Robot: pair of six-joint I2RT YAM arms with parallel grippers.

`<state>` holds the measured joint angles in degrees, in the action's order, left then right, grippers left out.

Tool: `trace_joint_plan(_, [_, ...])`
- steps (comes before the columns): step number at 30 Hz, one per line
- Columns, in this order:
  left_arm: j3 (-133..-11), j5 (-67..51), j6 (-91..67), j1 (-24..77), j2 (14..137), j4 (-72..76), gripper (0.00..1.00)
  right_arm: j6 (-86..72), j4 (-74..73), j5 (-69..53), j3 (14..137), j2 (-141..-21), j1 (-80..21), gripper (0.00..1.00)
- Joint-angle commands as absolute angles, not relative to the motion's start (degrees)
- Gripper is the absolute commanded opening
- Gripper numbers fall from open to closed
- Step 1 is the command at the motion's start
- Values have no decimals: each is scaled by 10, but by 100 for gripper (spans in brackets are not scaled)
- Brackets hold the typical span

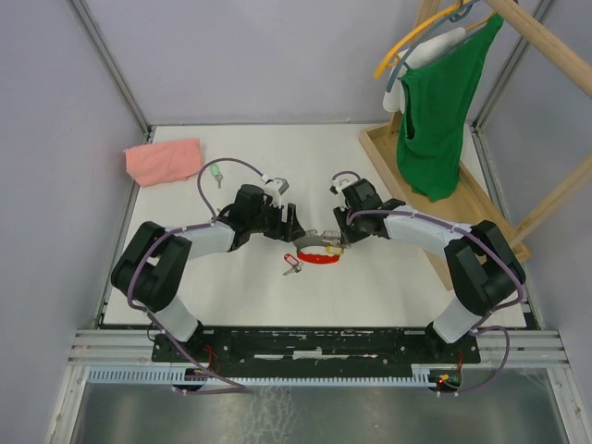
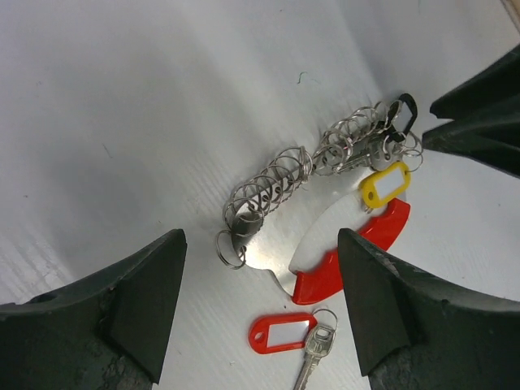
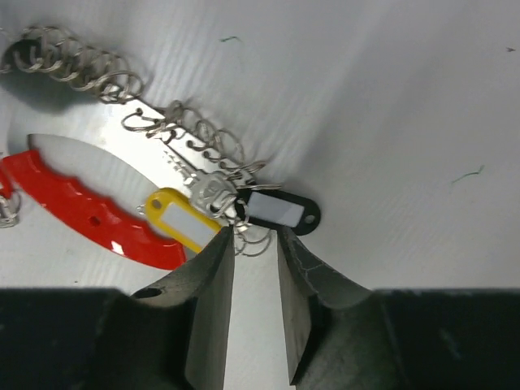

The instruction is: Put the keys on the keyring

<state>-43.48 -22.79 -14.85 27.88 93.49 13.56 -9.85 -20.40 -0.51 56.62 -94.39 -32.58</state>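
Note:
The keyring (image 1: 318,248) lies mid-table, a grey metal strip (image 2: 268,244) with a row of wire loops (image 2: 280,180), a curved red band (image 2: 351,250) and a black tag (image 3: 280,210). A yellow-tagged key (image 3: 183,219) rests among the loops at the black-tag end. A red-tagged key (image 2: 284,331) lies loose on the table beside the band. A green-tagged key (image 1: 215,173) lies far back left. My left gripper (image 2: 260,244) stands wide open over the strip's near end. My right gripper (image 3: 254,236) is narrowly open, with small rings between its fingertips.
A pink folded cloth (image 1: 164,159) lies at the back left. At the back right stands a wooden rack (image 1: 435,176) with a green garment (image 1: 439,102) on a hanger. The two grippers face each other closely across the keyring.

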Motion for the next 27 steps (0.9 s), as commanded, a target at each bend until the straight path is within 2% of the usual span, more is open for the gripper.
trace_joint_plan(1, [-461,-223,-128,280,966,125,79,-143,-169,-19,559,-925,-371,38])
trace_joint_plan(8, [-457,-244,-152,281,993,131,65,-176,-138,-18,546,-953,-397,40])
trace_joint_plan(16, [-385,-290,-223,301,985,201,51,-175,-193,74,530,-942,-365,40])
trace_joint_plan(27, [-295,-322,-350,394,936,368,48,-175,-184,91,522,-887,-310,45])
